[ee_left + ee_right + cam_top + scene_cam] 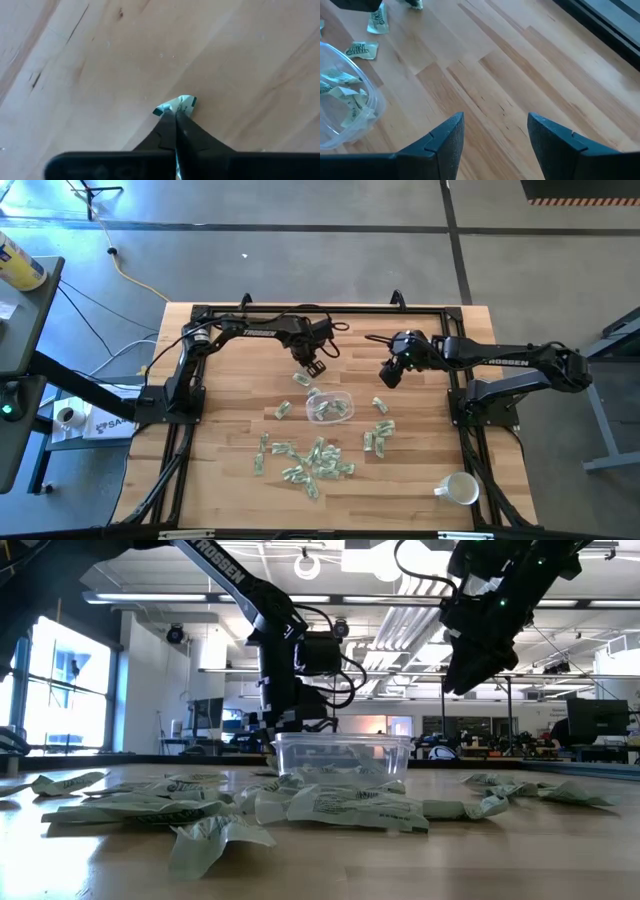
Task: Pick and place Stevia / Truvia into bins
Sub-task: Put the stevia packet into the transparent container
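Observation:
Many pale green and white sachets (310, 460) lie scattered on the wooden table near its front. A clear plastic bowl (330, 406) at the table's middle holds a few sachets (345, 95). My left gripper (313, 364) is down at the table, on the far side of the bowl, shut on one sachet (177, 106). My right gripper (390, 372) is open and empty, above the table to the right of the bowl. My left gripper pinches one sachet between its two fingertips (170, 122). Only the sachet's crumpled end (181, 104) sticks out past the tips. The sachet is still on the table.
A white mug (458, 489) stands at the front right corner. Two loose sachets (302, 379) lie just beyond the bowl, others (378, 435) to its right. A black frame (320, 310) runs along the far edge and both sides. Bare wood lies at the far right.

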You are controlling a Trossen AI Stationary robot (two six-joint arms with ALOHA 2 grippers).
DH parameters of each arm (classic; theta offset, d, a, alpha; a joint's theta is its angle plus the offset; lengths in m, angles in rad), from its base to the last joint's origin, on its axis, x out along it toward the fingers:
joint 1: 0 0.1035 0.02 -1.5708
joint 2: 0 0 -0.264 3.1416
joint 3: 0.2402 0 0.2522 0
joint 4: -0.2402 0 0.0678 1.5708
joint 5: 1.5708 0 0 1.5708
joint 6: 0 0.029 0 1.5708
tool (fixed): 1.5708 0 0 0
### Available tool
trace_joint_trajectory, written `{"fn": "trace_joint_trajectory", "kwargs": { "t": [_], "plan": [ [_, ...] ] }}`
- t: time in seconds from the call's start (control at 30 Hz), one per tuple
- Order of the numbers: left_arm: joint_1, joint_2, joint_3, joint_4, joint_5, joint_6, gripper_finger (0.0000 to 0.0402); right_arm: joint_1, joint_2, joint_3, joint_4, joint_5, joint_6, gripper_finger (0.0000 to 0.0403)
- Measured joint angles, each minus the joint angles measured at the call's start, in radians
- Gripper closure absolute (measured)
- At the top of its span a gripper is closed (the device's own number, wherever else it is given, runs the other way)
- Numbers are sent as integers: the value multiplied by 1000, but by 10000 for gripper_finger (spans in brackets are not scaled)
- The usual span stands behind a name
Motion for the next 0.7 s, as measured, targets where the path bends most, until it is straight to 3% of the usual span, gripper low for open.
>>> {"fn": "trace_joint_trajectory", "kwargs": {
  "t": [0.33, 0.6, 0.7],
  "plan": [
    [0, -21, -6, -20, 0, 0, 376, 0, 0, 0, 46, 0, 30, 195],
    [-13, -122, -6, -21, 14, -21, 381, 0, 0, 0, 47, 0, 37, 194],
    [-45, -168, -6, -16, 62, -42, 381, 0, 0, 0, 47, -3, 36, 194]
  ]
}}
